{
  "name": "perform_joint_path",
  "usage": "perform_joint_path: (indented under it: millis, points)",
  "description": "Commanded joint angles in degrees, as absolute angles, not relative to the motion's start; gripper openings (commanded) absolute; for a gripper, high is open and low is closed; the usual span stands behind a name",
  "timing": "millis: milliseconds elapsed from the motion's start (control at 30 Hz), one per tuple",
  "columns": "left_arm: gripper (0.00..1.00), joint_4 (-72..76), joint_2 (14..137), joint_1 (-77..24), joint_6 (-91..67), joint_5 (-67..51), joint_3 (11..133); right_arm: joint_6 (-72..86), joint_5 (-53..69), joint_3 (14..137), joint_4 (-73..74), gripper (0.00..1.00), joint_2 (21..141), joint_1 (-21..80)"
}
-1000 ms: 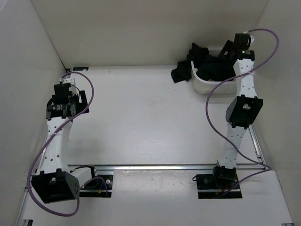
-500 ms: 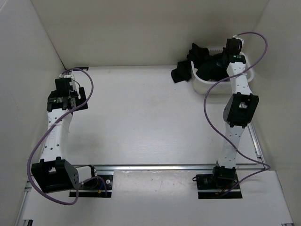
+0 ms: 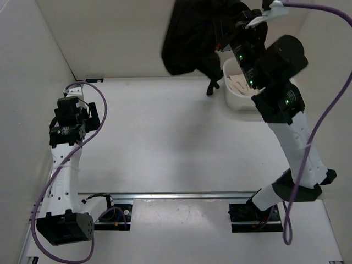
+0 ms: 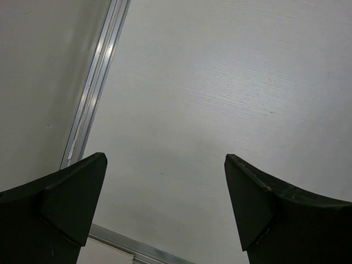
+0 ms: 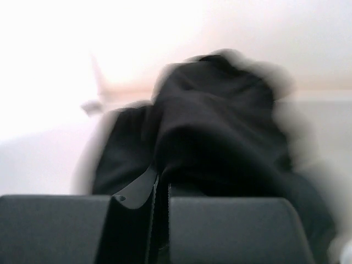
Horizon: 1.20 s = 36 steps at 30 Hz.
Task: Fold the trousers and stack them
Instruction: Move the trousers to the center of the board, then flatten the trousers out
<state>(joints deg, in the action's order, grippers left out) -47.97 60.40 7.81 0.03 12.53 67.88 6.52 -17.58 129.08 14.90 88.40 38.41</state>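
The black trousers (image 3: 190,38) hang bunched in the air at the back, high above the table, with one end dangling down to about (image 3: 212,87) beside the white tub. My right gripper (image 5: 162,181) is shut on a fold of the trousers (image 5: 214,126), whose dark cloth fills the blurred right wrist view. In the top view the cloth mostly hides the right fingers. My left gripper (image 4: 165,159) stands open over bare table near the left wall, with nothing between its fingers (image 4: 71,198).
A white tub (image 3: 235,98) stands at the back right, under the raised right arm. White walls close in the left, back and right sides. A metal rail (image 3: 192,194) runs across the near edge between the arm bases, and another rail (image 4: 96,82) lies along the left wall.
The right gripper shut on the trousers in the tub, and the right arm swung up and left, lifting them out. The left arm shifted slightly and stayed open.
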Motion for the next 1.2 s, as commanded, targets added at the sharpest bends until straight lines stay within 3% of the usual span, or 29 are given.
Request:
perform_joint_path:
  millis: [0,133,233,433,467,500,567,600,767,900,1067,1167]
  points:
    - [1.00,-47.55,59.15,8.09,0.00,11.25,70.04,1.58,-27.24,127.88,2.90,0.00,90.95,44.81]
    - [1.00,-47.55,59.15,8.09,0.00,11.95,73.03,7.09,-31.98,129.29,7.90,0.00,95.79,50.00]
    - [1.00,-47.55,59.68,8.09,0.00,13.18,74.70,15.33,-36.55,123.34,14.22,0.00,97.03,51.32]
    - [1.00,-47.55,62.04,8.09,0.00,14.41,75.32,27.85,-42.37,114.18,35.31,0.02,100.02,48.17]
    - [1.00,-48.07,62.83,8.09,0.00,13.46,75.32,28.56,-40.10,112.86,36.90,0.36,100.72,46.95]
    - [1.00,-49.03,63.36,8.09,0.00,11.53,75.32,29.52,-37.47,111.89,41.44,0.63,101.85,45.45]
    - [0.99,-50.88,65.55,7.56,0.00,9.15,76.02,33.12,-27.93,112.41,47.61,0.90,104.40,39.40]
    - [0.97,-53.67,66.44,6.43,0.00,6.70,76.55,33.13,-23.95,111.72,49.20,0.95,104.41,37.46]
    - [0.94,-58.44,71.53,-0.95,0.00,5.10,77.00,28.92,-17.15,94.92,40.18,0.99,95.20,32.27]
    - [0.90,-60.28,78.20,-14.36,0.00,3.26,76.99,30.32,-9.00,79.76,34.90,0.99,91.32,25.34]
    - [0.90,-60.82,88.14,-29.33,0.00,-3.69,77.52,31.03,-2.56,74.54,30.95,0.99,92.02,20.57]
    - [0.97,-58.63,94.29,-39.61,0.00,-1.60,78.83,30.50,-2.02,77.59,29.71,0.99,95.96,19.08]
